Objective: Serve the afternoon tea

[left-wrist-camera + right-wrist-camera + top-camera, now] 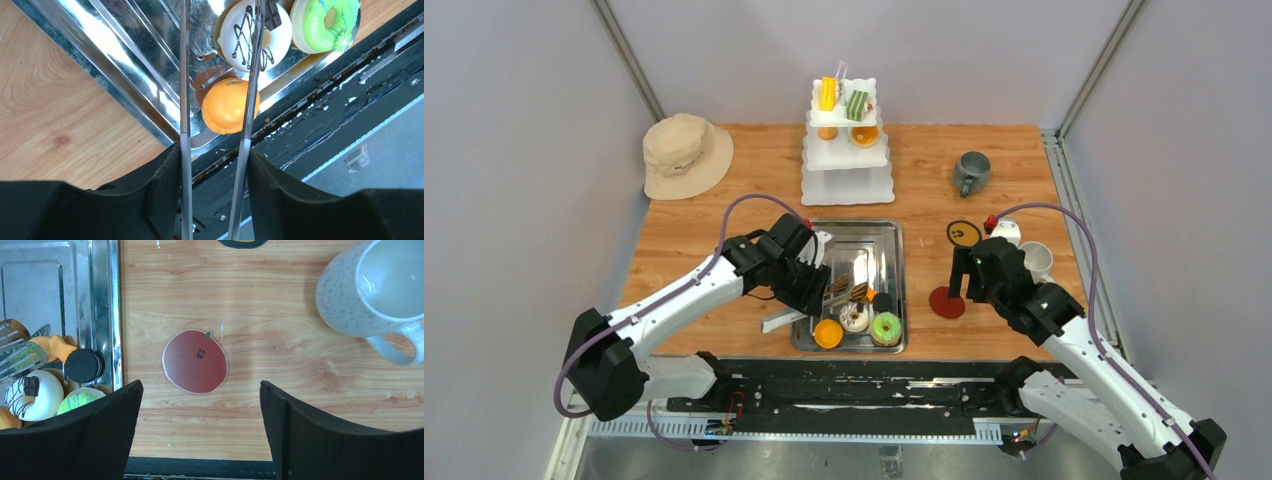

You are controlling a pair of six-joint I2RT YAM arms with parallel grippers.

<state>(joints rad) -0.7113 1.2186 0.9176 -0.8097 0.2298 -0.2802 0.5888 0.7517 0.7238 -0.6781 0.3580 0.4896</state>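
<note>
Clamping metal tongs [184, 100] in the left gripper [214, 162], with blades spread to either side of an orange pastry [227, 107] just ahead, at the rim of the steel tray [125, 60]; farther out, under the blades, a white chocolate-drizzled donut [235, 30], a green donut [325, 22] beside it. Hovering with the right gripper [200, 392] released and spread wide over a red fruit-shaped coaster [195, 362] on the counter [300, 390], white mug [370, 290] ahead to its right.

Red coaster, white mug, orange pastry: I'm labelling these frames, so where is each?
red coaster [195, 361], right wrist view, centre of its face.
white mug [345, 300], right wrist view, speckled outer wall.
orange pastry [225, 106], left wrist view, middle of its domed top.
</note>
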